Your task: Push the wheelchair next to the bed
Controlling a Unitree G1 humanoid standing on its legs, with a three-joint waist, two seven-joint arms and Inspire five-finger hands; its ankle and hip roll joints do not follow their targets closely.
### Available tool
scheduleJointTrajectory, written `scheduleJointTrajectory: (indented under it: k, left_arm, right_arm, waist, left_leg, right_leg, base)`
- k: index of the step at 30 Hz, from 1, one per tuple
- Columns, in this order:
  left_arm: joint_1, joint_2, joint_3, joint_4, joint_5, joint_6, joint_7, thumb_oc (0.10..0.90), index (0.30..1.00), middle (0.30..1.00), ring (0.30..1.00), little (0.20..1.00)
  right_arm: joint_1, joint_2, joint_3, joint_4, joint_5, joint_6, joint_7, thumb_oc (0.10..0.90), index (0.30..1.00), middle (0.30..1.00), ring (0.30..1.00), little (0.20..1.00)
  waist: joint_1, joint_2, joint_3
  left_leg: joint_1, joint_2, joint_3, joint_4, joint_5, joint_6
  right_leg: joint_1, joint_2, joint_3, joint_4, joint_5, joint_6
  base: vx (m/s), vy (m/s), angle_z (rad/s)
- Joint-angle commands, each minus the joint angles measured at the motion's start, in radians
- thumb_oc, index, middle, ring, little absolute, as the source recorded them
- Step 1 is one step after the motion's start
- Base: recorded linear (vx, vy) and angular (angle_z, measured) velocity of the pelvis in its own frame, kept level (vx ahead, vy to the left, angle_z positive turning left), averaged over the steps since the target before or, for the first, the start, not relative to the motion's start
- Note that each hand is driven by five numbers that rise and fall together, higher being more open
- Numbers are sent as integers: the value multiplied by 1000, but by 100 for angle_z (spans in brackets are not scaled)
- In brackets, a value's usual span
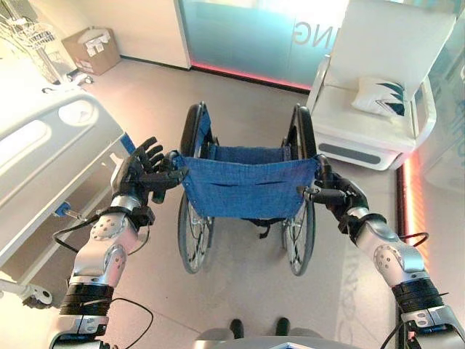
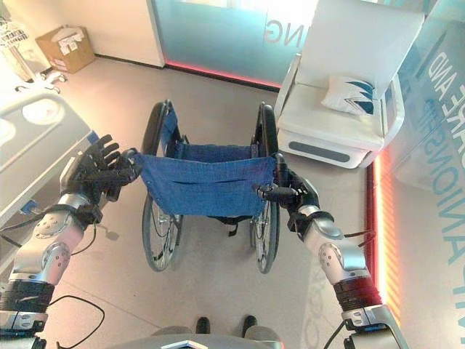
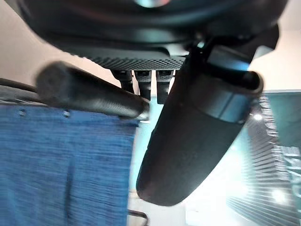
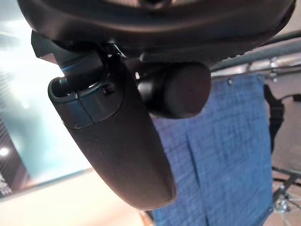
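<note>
Fingers of the left hand (image 1: 145,169) stand straight and spread, with only the thumb hooked toward the left push handle (image 3: 89,92), so that side is touching rather than gripping. Left of it, close alongside, lies the bed (image 1: 51,145), its pale rail running away from the robot. The wheelchair (image 1: 247,185) stands on the floor directly ahead, blue backrest toward the robot, wheels pointing to the far wall, beside the bed's near end but apart from it. On the right, the right hand (image 1: 336,190) is open against the right push handle (image 4: 176,92), not gripping it. Farther right and back sits a white armchair (image 1: 378,102) with a cushion.

My worry is the loose hold: a push driven mostly by the right hand could swing the chair leftward into the bed rail, or either loose hand could slip off its handle.
</note>
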Motion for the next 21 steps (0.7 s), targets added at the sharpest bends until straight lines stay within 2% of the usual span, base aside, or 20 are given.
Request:
scheduleJointTrajectory:
  k: [1,7,12,16,21]
  left_arm:
    - [-91,67,-21,13,42,-57,16,800,900,900,900,900]
    - [-106,76,-29,26,62,-32,36,800,900,900,900,900]
    - [-149,74,-43,77,70,-48,128,800,900,900,900,900]
    - [-164,59,-57,100,59,-27,107,800,900,900,900,900]
    - [-168,39,-71,116,34,-70,91,800,900,900,900,900]
  right_arm:
    - [-136,-2,31,-38,13,-80,10,800,900,900,900,900]
    - [-139,-2,42,-41,18,-88,10,800,900,900,900,900]
    - [-173,10,63,-21,17,-88,6,800,900,900,900,900]
    - [-181,14,72,-23,15,-86,4,800,900,900,900,900]
    - [-182,11,77,-29,13,-77,22,800,900,900,900,900]
  waist:
    - [14,-15,-60]
    - [13,-14,-57]
    - [10,-15,-58]
    - [7,-17,-59]
    - [1,-17,-60]
  left_leg:
    - [3,-18,35,10,-33,-27]
    - [3,-19,35,12,-33,-28]
    - [7,-20,37,13,-34,-29]
    - [8,-20,38,14,-34,-28]
    - [11,-20,40,12,-35,-29]
  right_leg:
    - [-7,7,-10,41,-2,33]
    - [-6,8,-10,42,-3,32]
    - [-2,9,-9,40,-4,31]
    - [1,9,-8,39,-4,30]
    - [1,10,-4,38,-3,31]
  base:
    - [0,0,0]
    - [0,0,0]
    - [0,0,0]
    - [0,0,0]
    - [0,0,0]
